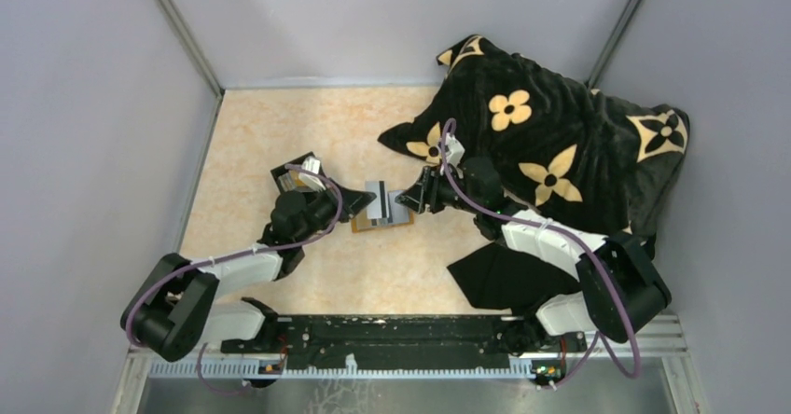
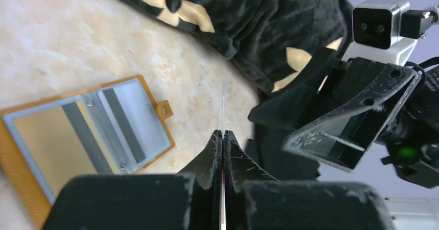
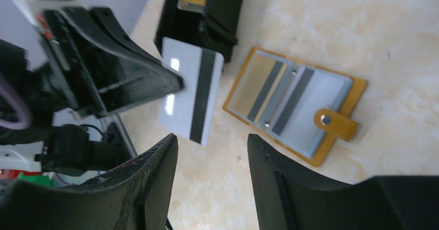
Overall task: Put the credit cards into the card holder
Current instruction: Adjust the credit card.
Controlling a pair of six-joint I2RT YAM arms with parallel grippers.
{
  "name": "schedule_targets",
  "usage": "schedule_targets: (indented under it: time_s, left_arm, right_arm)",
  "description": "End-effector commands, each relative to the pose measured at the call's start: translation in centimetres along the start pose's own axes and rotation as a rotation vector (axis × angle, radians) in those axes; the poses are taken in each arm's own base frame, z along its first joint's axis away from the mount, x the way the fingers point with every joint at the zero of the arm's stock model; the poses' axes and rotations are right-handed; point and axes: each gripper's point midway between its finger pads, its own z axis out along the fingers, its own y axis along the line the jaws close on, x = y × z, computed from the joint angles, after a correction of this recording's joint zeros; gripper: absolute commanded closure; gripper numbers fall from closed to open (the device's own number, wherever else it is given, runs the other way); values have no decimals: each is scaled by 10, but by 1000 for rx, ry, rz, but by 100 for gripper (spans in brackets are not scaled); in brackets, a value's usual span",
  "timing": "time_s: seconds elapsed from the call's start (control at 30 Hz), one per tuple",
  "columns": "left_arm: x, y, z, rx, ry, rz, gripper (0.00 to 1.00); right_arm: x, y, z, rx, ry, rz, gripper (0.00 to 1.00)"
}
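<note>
The card holder lies open on the tabletop, orange-tan with a snap tab, and striped cards show in its clear pockets. It also appears in the top view and the left wrist view. My left gripper is shut on a silver credit card with a black stripe. That card is seen edge-on as a thin line and hangs well above the holder. My right gripper stands open and empty, close to the card's free edge. It faces the left gripper.
A black open box with a golden-tan card in it sits behind the left gripper. A black blanket with yellow flowers fills the back right. A flat black cloth lies under the right arm. Grey walls surround the table.
</note>
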Motion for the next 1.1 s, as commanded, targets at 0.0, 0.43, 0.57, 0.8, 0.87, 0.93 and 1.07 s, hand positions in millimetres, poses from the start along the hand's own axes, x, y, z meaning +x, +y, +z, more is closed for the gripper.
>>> schedule_targets:
  time_s: [0.0,0.43,0.57,0.8,0.87,0.93,1.07]
  left_arm:
    - [-12,-36,-3,180,-51,-102,100]
    - [-8,-40,-2,341,-63,-319,100]
    - [-6,-38,-1,357,-59,-349,100]
    - [-6,-39,0,388,-58,-379,100]
    - [-6,-39,0,392,-61,-385,100]
    - [-6,-40,0,396,-61,-386,100]
    - [-8,-41,0,399,-65,-382,100]
  right_arm:
    - [-43,43,-6,-216,-140,-10,47]
    - [-32,30,0,-270,-135,77,49]
    - [-29,29,1,-289,-130,92,50]
    - [-21,25,6,-308,-116,119,53]
    - [-19,23,8,-304,-113,123,53]
    - [-17,21,8,-300,-113,127,53]
    - [-15,18,8,-295,-112,130,53]
